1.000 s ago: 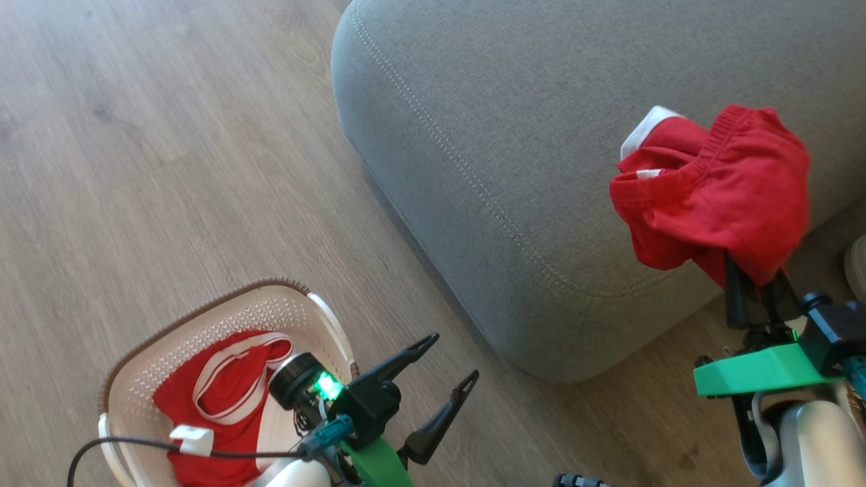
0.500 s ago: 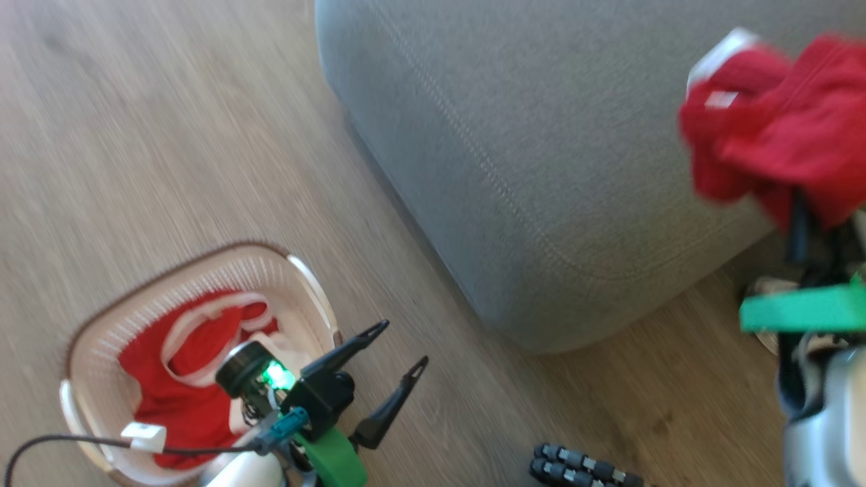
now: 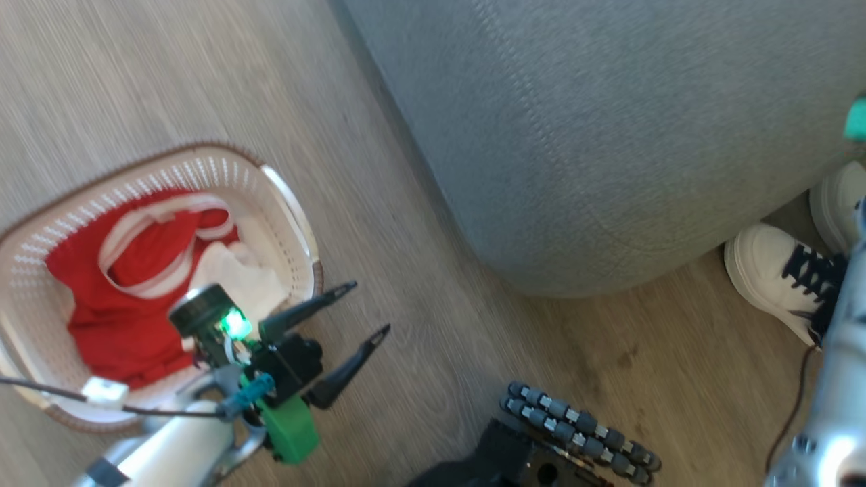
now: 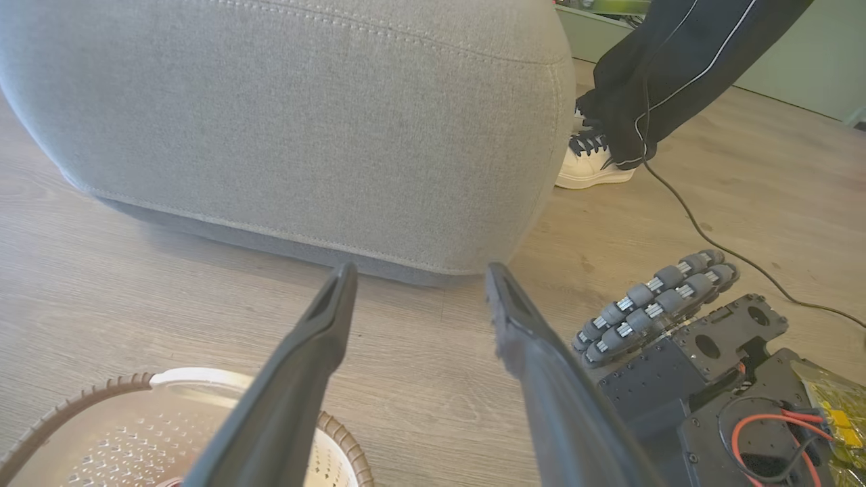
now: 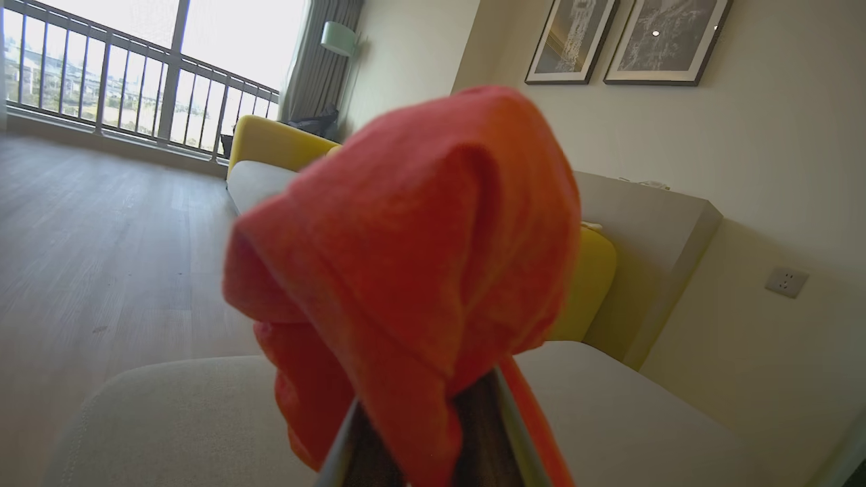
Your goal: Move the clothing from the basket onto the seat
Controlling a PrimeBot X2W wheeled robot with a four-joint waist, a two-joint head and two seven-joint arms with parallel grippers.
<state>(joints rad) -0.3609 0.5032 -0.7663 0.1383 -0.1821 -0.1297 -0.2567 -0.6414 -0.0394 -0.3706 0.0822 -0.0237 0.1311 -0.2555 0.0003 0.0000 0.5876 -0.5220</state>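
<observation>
One red garment pinched in my right jaws, over the seat. More clothing lies in the basket. My left jaws are spread, empty. Carry step in hand. Next: lower, release onto seat.

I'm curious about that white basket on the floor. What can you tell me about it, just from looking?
The basket is white perforated plastic with rounded corners, a brown woven-look rim and a white side handle. It stands upright on the wooden floor, beside the grey seat but apart from it. Red clothing with white trim lies inside. The open left gripper hovers by one corner.
</observation>
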